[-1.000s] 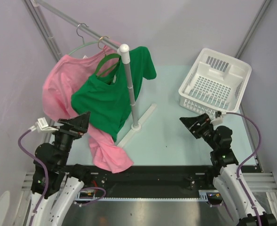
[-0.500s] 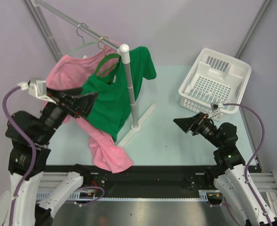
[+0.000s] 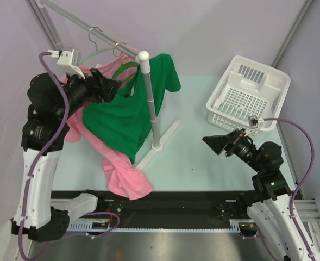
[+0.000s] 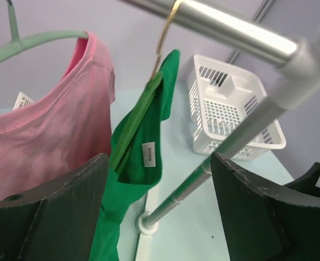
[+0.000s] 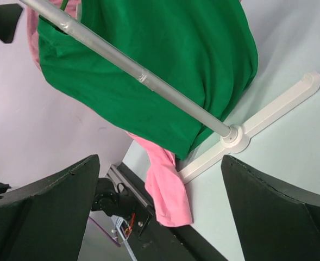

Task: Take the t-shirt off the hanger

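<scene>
From above we see the left gripper [image 3: 108,87] held high beside the collar of the green t-shirt [image 3: 121,117]. The shirt hangs on its green hanger [image 4: 138,117] from the slanted rail [image 3: 83,24], just left of the stand's white pole [image 3: 150,98]. Whether the gripper touches the cloth we cannot tell from there. The left wrist view settles more: its fingers [image 4: 56,212] are closing with the collar between them. There we also make out a white label [image 4: 149,155] inside the neck and the brass hook [image 4: 167,27] over the rail. The pink t-shirt [image 3: 124,176] hangs just beside on a mint hanger [image 4: 35,43], its lower end reaching the table's near edge in the top view.

The right gripper [image 3: 214,144] hovers well above the table [image 3: 203,109], jaws wide apart and empty, well apart from the shirts. Its wrist view shows the stand's cross foot [image 5: 268,117], with the green hem hanging close to it. Between the foot and the white basket [image 3: 249,95] we see open table; on the left, the purple wall [image 3: 13,81] is near the left arm [image 3: 40,157]
</scene>
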Motion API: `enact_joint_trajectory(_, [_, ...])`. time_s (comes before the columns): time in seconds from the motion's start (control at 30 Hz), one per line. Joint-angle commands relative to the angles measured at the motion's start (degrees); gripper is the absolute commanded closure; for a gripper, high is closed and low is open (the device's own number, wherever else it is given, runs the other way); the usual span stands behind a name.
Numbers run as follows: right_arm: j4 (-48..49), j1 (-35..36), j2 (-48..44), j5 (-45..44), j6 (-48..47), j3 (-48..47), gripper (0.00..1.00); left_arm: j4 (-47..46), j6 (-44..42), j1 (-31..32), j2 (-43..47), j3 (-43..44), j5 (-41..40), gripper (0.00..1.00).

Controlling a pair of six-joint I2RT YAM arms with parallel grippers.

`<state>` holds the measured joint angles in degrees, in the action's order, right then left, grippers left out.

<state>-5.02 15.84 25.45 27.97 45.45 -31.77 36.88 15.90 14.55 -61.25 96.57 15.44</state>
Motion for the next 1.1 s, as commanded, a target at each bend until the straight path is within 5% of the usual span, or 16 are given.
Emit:
enact_joint_trajectory(0.0, [-0.43,0.25,1.61,2.09,-1.68,-4.26,0.0,0.74,-2.19,-3.29,-2.02,-0.77,4.59,0.2])
enact_joint_trajectory(0.63, [-0.95,0.34,8.12,4.29,-6.77,-8.92,0.0,-6.91,-2.9,-4.35,-7.82,-5.87,12.07,0.58])
enact_joint_trajectory(0.67, [-1.22,0.16,8.82,4.38,-7.04,-9.19,0.0,-6.83,-2.81,-4.35,-8.09,-5.61,12.24,0.68])
enact_joint_trajectory(0.8, [-1.4,0.25,10.41,5.17,-7.83,-10.24,0.0,-7.96,-1.67,-4.44,-7.92,-5.52,12.33,0.77])
enact_joint_trajectory(0.93, [-1.66,0.25,10.76,4.38,-8.36,-10.42,0.0,-8.32,-0.17,-4.53,-6.78,-3.85,12.42,1.0])
enact_joint_trajectory(1.07, [-0.87,0.25,11.46,4.11,-8.19,-9.89,0.0,-6.74,0.01,-4.88,-4.76,-1.04,11.19,1.0])
